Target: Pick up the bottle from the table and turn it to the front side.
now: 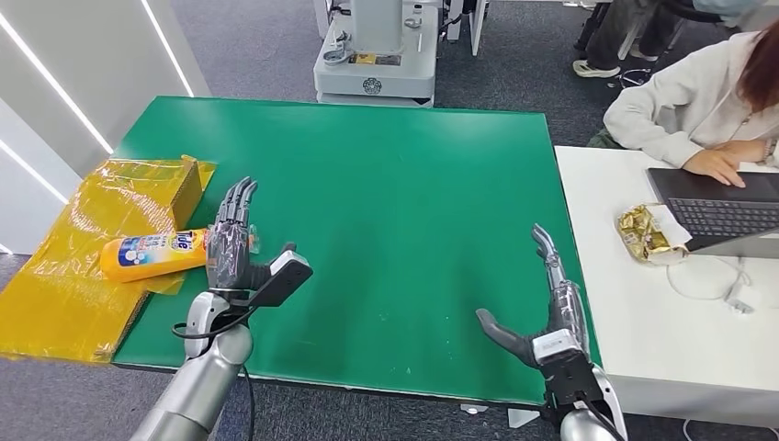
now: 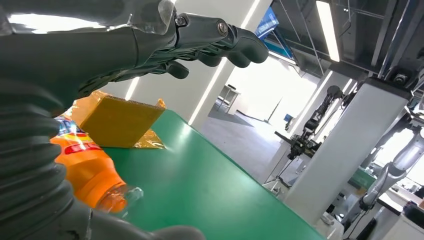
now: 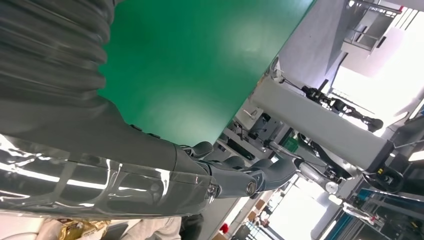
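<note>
One orange bottle [image 1: 152, 254] lying sideways, label up; both robot hands [image 1: 231, 246] [image 1: 549, 317] spread, holding nothing.

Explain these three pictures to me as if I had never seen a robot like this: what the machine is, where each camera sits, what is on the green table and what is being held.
This is a humanoid robot with two silver arms, each ending in a many-fingered hand. The wide picture comes from a camera high on its body, looking forward and down at a green table. The other two come from cameras at its wrists, close behind each hand, so they look tilted.

At the table's left edge an orange bottle lies on its side on yellow plastic wrapping, next to a yellow-wrapped box. The left hand stands beside the bottle with fingers spread, holding nothing; the left wrist view shows the bottle just beneath it. The right hand is also open, over the table's right edge.

On a white table alongside, a person uses a laptop near a gold-foil packet.
</note>
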### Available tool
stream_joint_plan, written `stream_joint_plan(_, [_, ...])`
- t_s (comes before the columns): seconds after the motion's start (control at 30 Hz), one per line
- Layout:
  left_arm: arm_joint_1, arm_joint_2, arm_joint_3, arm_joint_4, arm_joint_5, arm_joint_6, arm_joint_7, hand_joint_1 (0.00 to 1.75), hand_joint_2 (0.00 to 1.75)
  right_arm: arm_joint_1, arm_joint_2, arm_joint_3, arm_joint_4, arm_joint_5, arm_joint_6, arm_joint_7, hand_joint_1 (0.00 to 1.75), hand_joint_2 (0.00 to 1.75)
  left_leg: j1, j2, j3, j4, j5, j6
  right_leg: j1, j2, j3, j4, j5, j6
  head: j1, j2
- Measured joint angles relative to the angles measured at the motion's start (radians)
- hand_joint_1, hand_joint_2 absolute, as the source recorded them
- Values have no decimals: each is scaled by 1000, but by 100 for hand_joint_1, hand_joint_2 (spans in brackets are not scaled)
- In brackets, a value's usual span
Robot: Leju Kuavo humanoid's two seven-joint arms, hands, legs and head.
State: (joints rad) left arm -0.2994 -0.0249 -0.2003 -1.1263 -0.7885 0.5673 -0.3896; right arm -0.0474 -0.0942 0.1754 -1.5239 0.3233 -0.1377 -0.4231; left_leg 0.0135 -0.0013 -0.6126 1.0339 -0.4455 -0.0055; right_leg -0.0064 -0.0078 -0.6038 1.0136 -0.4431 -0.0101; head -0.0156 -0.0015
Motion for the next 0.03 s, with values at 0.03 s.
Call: stream_joint_plan(0.03, [1,0,0,-2,1,1,-1,0,175,0,0,0,0,0,0,0,0,175,0,0,0,0,0,0,0,0,0,0,0,0,0,0])
